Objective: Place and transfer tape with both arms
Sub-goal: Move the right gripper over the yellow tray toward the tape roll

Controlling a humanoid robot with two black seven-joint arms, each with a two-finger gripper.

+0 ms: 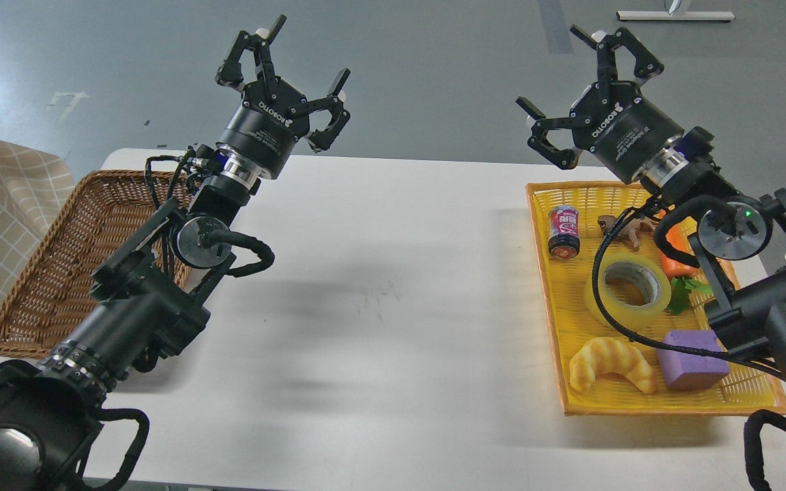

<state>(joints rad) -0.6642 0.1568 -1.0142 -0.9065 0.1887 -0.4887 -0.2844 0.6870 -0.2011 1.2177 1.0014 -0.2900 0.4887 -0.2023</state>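
Down in the lower left corner, nearest the lens, sat the thick base of the left arm, and up it ran to the left gripper [290, 85] in the upper left, fingers spread wide and holding nothing. Behind that arm, at the left edge, lay the brown wicker basket [38, 286], nothing visible in the part that showed. Across the bare middle of the white table [393, 273] nothing stirred. Upper right, the right gripper [580, 99] hung high, fingers spread too, nothing held. Below it the yellow tray [666, 406] held a can [563, 230], a croissant [611, 365], a purple block [692, 359] and the tape [628, 290], lying flat mid-tray. No pick had begun, by my read. Next move: the right gripper needed to drop onto the tape, dodging its neighbours.
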